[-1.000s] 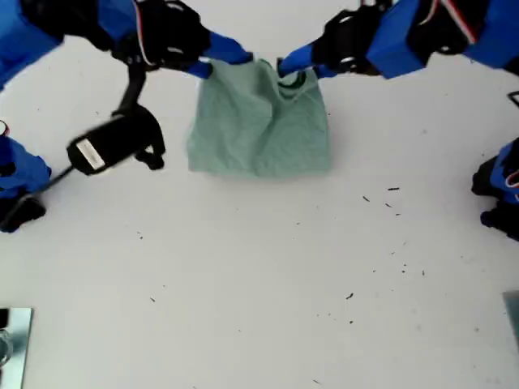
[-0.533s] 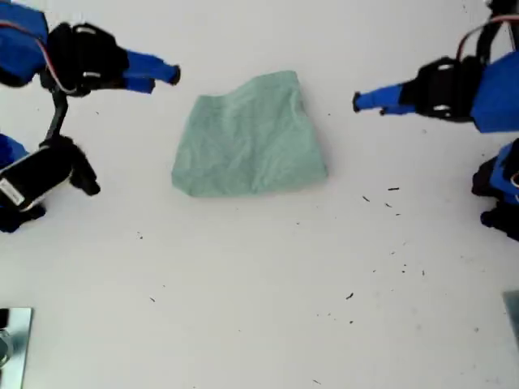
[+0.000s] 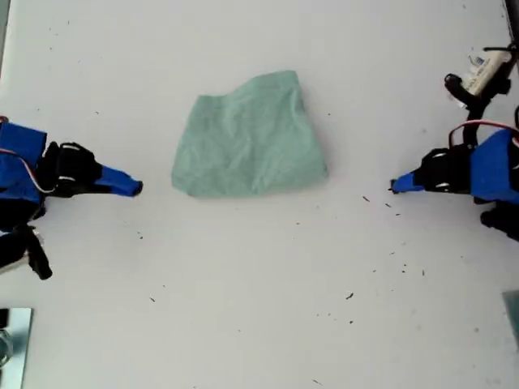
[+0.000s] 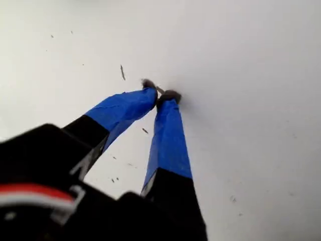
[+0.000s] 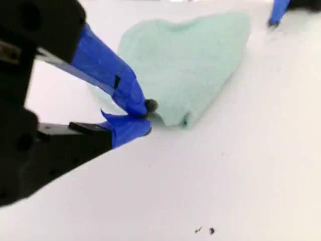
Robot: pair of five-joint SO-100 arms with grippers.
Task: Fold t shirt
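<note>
The t shirt [image 3: 250, 136] is seen folded, lying above the middle of the white tabletop [image 3: 259, 308] in the exterior view, bare surface on all sides. Its long axis runs 9 to 3 o'clock; pale sage, wrinkled. My first pincer [image 3: 394, 187], clenched and empty, is recorded at 4 o'clock; my second pincer [image 3: 136, 188], clenched and empty, at 8 o'clock, both apart from the cloth.

Bright even light, faint soft shadows, white table [image 3: 259, 324] washed out, wrist views slightly blurred
</note>
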